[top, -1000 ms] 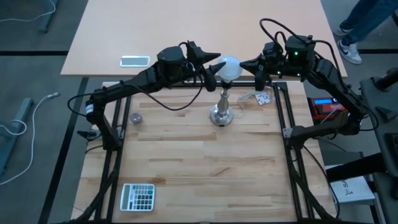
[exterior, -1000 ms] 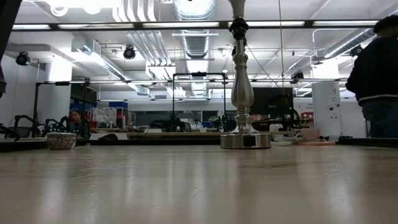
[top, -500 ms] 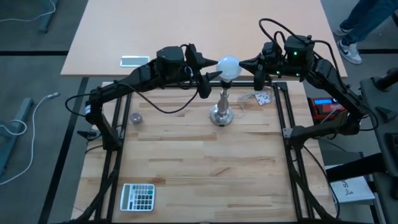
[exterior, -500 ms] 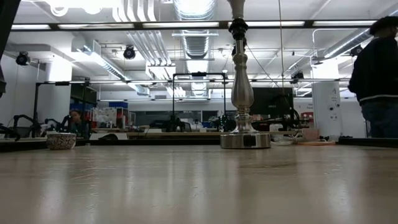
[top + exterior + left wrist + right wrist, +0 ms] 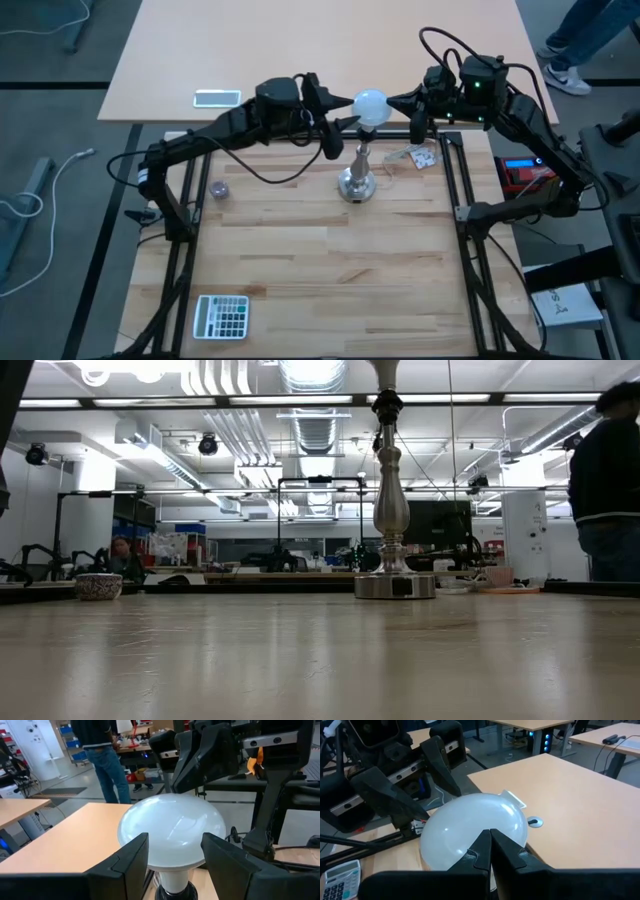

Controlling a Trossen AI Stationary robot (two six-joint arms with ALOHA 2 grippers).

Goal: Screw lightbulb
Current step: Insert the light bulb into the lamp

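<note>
atop metal stand (image 5: 356, 172): lightbulb (image 5: 369, 105), no legible txt

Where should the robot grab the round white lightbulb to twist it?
Probably around the widest part of the white frosted lightbulb, coming level from its left. It stands upright on the silver metal stand, and the left gripper's part-open fingers are already at the left side of its globe.

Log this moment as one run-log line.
bulb on stand | left gripper part open at bulb's left side | right gripper shut beside bulb
</note>
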